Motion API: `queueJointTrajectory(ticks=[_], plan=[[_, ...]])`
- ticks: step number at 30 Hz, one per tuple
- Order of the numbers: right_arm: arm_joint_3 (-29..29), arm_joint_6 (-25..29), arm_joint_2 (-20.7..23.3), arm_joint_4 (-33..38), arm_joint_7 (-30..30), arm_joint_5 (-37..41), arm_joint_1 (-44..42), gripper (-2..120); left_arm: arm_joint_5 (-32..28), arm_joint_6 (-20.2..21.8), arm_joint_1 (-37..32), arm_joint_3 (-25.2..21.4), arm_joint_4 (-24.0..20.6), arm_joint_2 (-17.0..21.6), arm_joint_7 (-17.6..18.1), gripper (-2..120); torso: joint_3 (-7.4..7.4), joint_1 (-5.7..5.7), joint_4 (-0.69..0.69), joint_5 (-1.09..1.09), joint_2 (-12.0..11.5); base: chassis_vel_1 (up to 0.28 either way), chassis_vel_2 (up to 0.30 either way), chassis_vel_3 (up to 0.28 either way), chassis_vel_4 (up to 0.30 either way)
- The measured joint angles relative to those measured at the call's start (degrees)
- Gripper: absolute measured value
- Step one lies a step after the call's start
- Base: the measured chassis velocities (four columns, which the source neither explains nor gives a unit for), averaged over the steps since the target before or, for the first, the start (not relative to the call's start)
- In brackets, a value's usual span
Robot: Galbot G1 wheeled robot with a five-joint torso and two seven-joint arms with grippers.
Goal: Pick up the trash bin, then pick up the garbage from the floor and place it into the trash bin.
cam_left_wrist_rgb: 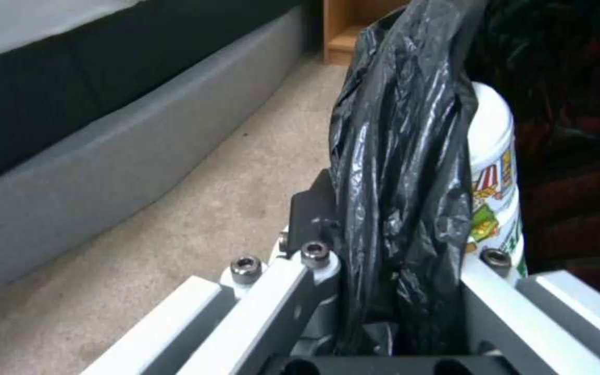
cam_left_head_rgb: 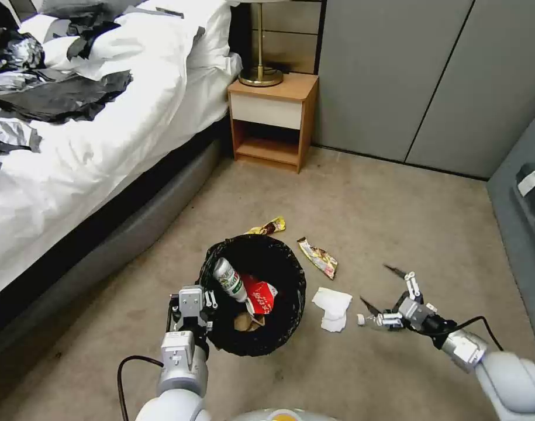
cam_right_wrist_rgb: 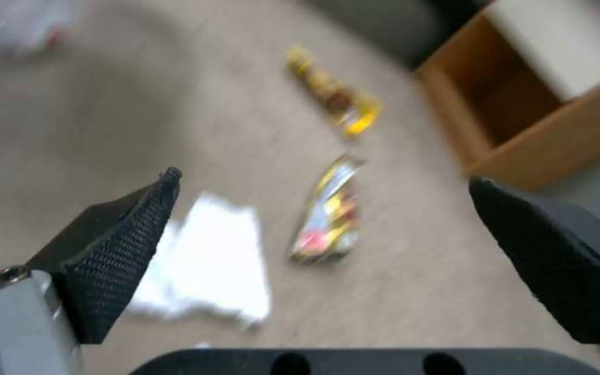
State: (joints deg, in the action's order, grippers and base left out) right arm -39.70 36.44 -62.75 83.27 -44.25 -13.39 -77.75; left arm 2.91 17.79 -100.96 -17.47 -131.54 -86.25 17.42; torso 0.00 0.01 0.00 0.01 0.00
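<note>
The trash bin [cam_left_head_rgb: 293, 275], lined with a black bag [cam_left_wrist_rgb: 397, 172], is at the middle of the carpet with my left gripper [cam_left_head_rgb: 192, 302] shut on its near-left rim. Inside it lie a white bottle [cam_left_head_rgb: 229, 279] with a green label, a red wrapper [cam_left_head_rgb: 261, 296] and tan paper [cam_left_head_rgb: 246, 321]. The left wrist view has the left gripper [cam_left_wrist_rgb: 390, 260] clamping the bag, the bottle [cam_left_wrist_rgb: 495, 177] just behind. Garbage on the floor: a white tissue [cam_left_head_rgb: 332, 307], a yellow-red wrapper [cam_left_head_rgb: 318, 258] and a yellow wrapper [cam_left_head_rgb: 268, 226]. My right gripper [cam_left_head_rgb: 377, 287] hovers open just right of the tissue [cam_right_wrist_rgb: 206, 260], with nothing between its fingers [cam_right_wrist_rgb: 116, 250].
A bed [cam_left_head_rgb: 103, 134] with white sheets and black plastic sheets [cam_left_head_rgb: 57, 96] runs along the left. A wooden nightstand [cam_left_head_rgb: 273, 120] with a brass lamp [cam_left_head_rgb: 260, 75] stands behind, and grey cabinet doors [cam_left_head_rgb: 407, 76] close the back. Open carpet lies right of the bin.
</note>
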Motion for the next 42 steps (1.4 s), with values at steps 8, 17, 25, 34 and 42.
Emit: queueJointTrajectory(ticks=[8, 17, 25, 34, 42], plan=[[3.71, -0.28, -0.54, -10.54, -4.04, -9.69, 9.02, 100, 0.66, 0.0, -0.83, -0.19, -0.26, -0.13, 0.0, 1, 0.0, 0.0, 0.0, 0.0, 0.0, 0.0, 0.0, 0.0, 0.0], [6.29, 0.21, -0.95, -24.83, -2.8, -12.1, 18.0, 100, 1.78, -0.06, -1.48, -0.08, -0.07, -0.65, 0.02, 1, 0.0, 0.0, 0.0, -0.01, 0.0, 0.0, 0.0, 0.0, 0.0], [8.46, -0.12, -1.78, -34.96, -0.89, -14.08, 24.19, 100, 3.03, -0.05, -2.47, -0.13, -0.09, -1.11, 0.04, 1, 0.0, 0.0, 0.0, 0.0, 0.0, 0.0, 0.0, 0.0, 0.0], [10.04, -3.97, -1.2, -37.69, 0.44, -17.07, 26.74, 100, 3.67, -0.06, -3.26, -0.27, -0.34, -1.54, 0.07, 1, 0.0, 0.0, -0.01, -0.01, 0.0, 0.0, 0.0, 0.0, 0.0], [10.14, -5.15, -1.19, -37.13, 0.26, -16.67, 25.75, 100, 3.67, -0.07, -3.0, -0.27, -0.53, -1.58, 0.11, 1, 0.0, 0.0, -0.01, -0.02, 0.0, 0.0, 0.0, 0.0, 0.0]])
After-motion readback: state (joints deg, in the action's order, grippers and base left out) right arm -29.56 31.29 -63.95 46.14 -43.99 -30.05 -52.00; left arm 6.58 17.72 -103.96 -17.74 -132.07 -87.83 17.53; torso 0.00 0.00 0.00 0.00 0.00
